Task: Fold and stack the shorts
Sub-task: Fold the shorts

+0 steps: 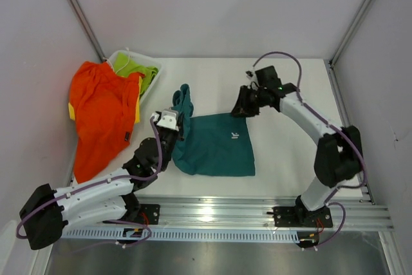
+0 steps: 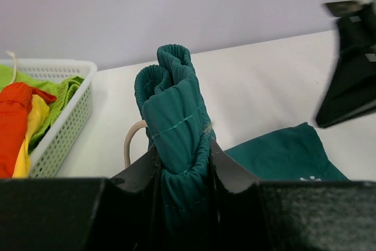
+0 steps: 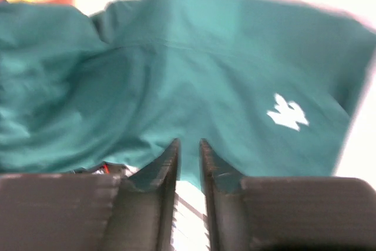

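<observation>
White table (image 1: pixel 290 94) under teal shorts (image 1: pixel 215 146), basket (image 1: pixel 147 61)

White arm links (image 1: pixel 90 198), black joints (image 1: pixel 338 159), purple cables (image 1: pixel 283 55)

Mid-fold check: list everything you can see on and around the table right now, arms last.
table: one, white, fills the workspace
basket: one, white, perforated, far-left corner of the table
teal shorts: one, teal with a small white logo, middle of the table, waistband end bunched and lifted
orange shorts: one, bright orange, far left, spilling from the basket onto the table
lime-green shorts: one, lime green, inside the basket
yellow cloth: one, yellow, under the orange shorts, mostly hidden
left hand: one, black, shut on the teal shorts' bunched waistband
right hand: one, black, at the teal shorts' far right corner, jaws slightly apart, nothing between them
</observation>
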Robot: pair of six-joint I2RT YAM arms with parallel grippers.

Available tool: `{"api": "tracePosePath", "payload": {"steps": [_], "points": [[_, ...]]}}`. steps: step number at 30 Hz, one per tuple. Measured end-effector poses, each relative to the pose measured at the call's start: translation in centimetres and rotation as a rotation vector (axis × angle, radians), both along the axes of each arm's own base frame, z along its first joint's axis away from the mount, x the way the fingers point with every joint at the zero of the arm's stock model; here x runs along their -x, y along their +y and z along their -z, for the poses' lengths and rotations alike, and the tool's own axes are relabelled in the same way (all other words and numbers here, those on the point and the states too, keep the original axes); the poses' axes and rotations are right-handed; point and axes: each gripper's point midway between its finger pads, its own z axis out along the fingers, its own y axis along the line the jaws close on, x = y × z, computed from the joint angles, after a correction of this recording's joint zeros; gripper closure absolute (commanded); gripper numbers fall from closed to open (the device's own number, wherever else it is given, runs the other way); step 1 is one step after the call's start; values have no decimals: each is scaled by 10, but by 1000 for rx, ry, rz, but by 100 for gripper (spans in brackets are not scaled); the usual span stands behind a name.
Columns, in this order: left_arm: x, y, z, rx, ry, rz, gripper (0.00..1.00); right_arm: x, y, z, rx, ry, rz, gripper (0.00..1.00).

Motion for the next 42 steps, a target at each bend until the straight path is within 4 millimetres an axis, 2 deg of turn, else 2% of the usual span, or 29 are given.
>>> {"api": "tracePosePath", "payload": {"steps": [1,3,7,10,12,17,23,30,32,36,38,39,42], "points": [[0,1,0,-1,0,-6,100,6,-13,-3,7,-17,23,67],[0,2,0,-8,0,-15,100,20,-42,4,45,-23,73,61],[0,4,0,-15,-1,-27,100,52,-88,50,144,72,152,53],[0,4,-1,-15,-6,-30,100,77,-108,81,197,160,174,49],[1,3,-1,-14,-8,-29,100,86,-114,90,214,188,177,48],[3,-1,0,-27,-12,-25,100,87,-114,94,208,172,180,49],[7,-7,1,-53,-17,-14,100,92,-113,110,196,176,176,50],[11,-14,0,-89,-34,-11,100,92,-102,122,145,193,157,53],[13,-17,0,-100,-41,-7,100,91,-97,122,129,196,150,58],[17,-25,-1,-129,-57,5,100,90,-89,123,109,193,135,78],[20,-31,-3,-149,-70,14,100,90,-87,126,107,199,130,83],[21,-34,-3,-162,-75,15,100,91,-86,128,105,202,129,89],[25,-46,-6,-200,-97,24,100,94,-83,133,105,211,123,92]]}}
